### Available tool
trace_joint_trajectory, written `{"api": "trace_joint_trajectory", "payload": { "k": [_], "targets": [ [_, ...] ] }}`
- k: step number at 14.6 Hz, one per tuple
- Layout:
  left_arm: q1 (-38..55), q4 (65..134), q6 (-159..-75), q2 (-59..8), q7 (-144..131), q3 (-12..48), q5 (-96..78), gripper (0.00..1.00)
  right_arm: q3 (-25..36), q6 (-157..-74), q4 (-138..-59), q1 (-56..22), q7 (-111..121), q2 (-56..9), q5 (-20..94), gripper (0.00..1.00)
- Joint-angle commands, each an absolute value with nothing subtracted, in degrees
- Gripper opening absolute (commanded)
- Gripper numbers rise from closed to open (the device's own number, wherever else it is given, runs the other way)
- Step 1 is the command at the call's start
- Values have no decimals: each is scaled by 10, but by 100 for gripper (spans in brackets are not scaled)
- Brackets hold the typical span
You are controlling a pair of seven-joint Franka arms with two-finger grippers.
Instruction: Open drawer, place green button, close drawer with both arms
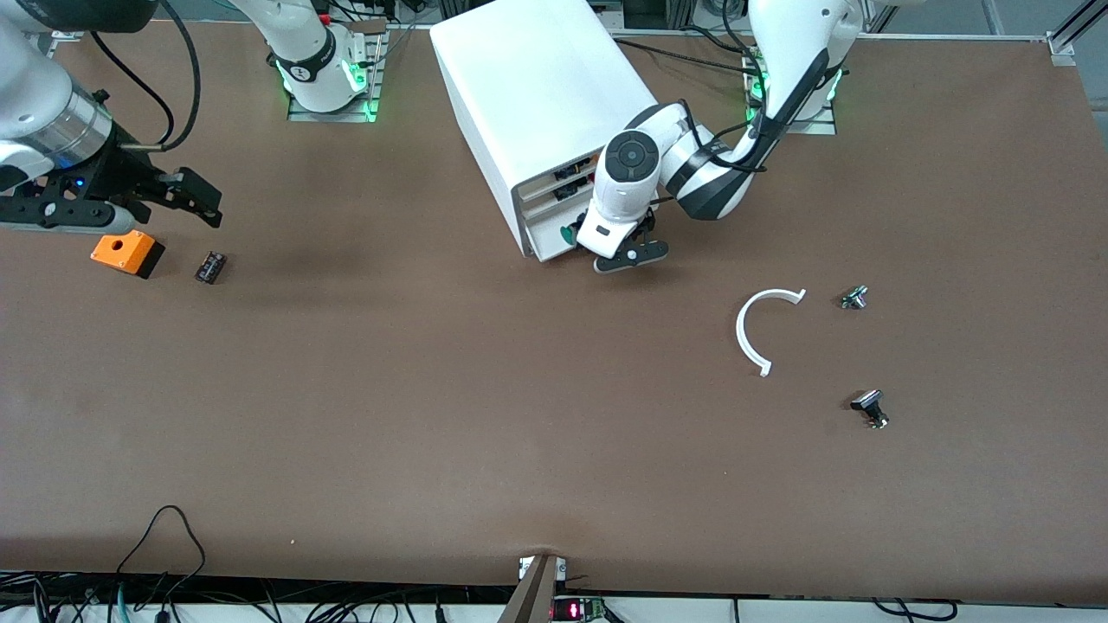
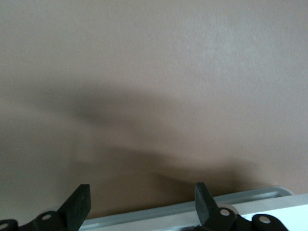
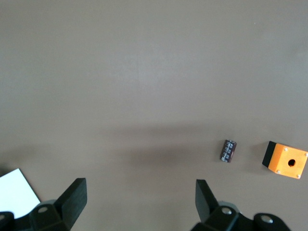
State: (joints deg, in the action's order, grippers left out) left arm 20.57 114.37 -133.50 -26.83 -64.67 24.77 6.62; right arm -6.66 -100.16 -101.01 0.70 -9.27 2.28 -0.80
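Observation:
The white cabinet (image 1: 537, 104) stands at the robots' side of the table, its stacked drawers (image 1: 554, 208) facing the front camera. My left gripper (image 1: 628, 253) is low at the cabinet's front, by the lowest drawer. It is open and empty in the left wrist view (image 2: 143, 199), with a grey-white drawer edge (image 2: 192, 210) just under its fingers. A small green bit, probably the button (image 1: 567, 234), shows at that drawer's front. My right gripper (image 1: 186, 199) hangs open and empty over the right arm's end of the table, as the right wrist view (image 3: 139, 197) shows.
An orange box with a hole (image 1: 127, 253) and a small dark cylinder (image 1: 210, 266) lie under the right gripper, both in the right wrist view (image 3: 286, 160) (image 3: 228, 150). A white curved strip (image 1: 766, 329) and two black-and-silver buttons (image 1: 854, 298) (image 1: 870, 407) lie toward the left arm's end.

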Motion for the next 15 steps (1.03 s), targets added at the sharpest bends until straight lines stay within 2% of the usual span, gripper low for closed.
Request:
{"api": "trace_joint_trajectory", "payload": {
  "k": [1, 15],
  "targets": [
    [200, 1143, -1298, -262, -658, 269, 75, 96, -57, -1000, -968, 10, -84, -11, 0, 100],
    [203, 1140, -1273, -265, -672, 296, 36, 98, -57, -995, -964, 9, -81, -10, -2, 100]
  ]
}}
